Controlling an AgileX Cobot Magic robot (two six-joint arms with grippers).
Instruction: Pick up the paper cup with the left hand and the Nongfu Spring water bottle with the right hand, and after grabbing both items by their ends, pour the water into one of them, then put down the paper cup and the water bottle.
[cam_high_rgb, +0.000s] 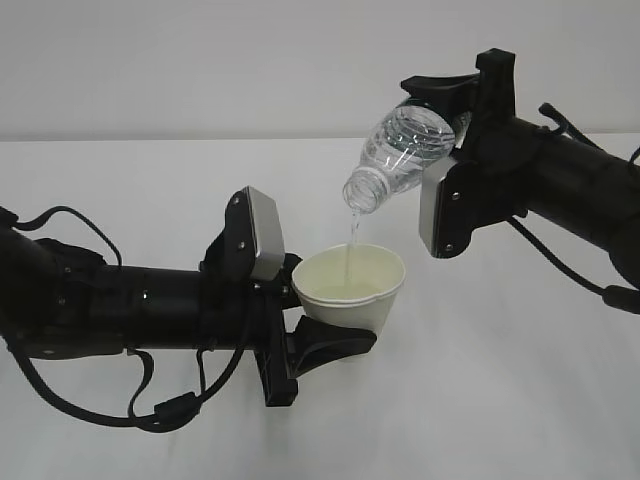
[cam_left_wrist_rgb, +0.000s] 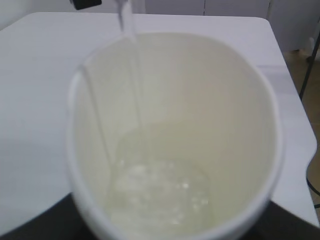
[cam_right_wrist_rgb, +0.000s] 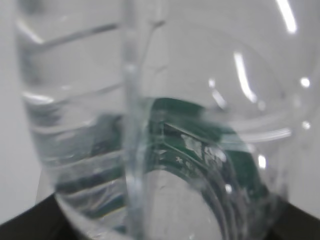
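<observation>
My left gripper (cam_high_rgb: 320, 335) is shut on the white paper cup (cam_high_rgb: 350, 290), held upright above the table with its cream inside showing. From the upper right, my right gripper (cam_high_rgb: 450, 110) holds the clear Nongfu Spring water bottle (cam_high_rgb: 400, 155) by its base, tilted mouth-down over the cup. A thin stream of water (cam_high_rgb: 350, 240) falls from the bottle mouth into the cup. The left wrist view fills with the cup (cam_left_wrist_rgb: 175, 140), the stream (cam_left_wrist_rgb: 132, 60) and water pooling at its bottom (cam_left_wrist_rgb: 160, 195). The right wrist view shows the bottle wall (cam_right_wrist_rgb: 160, 100) and its green label (cam_right_wrist_rgb: 210, 145) close up.
A white table (cam_high_rgb: 500, 400) lies under both arms, its far edge against a pale wall. Black cables (cam_high_rgb: 150, 410) loop below the left arm and others (cam_high_rgb: 570, 270) hang from the right arm.
</observation>
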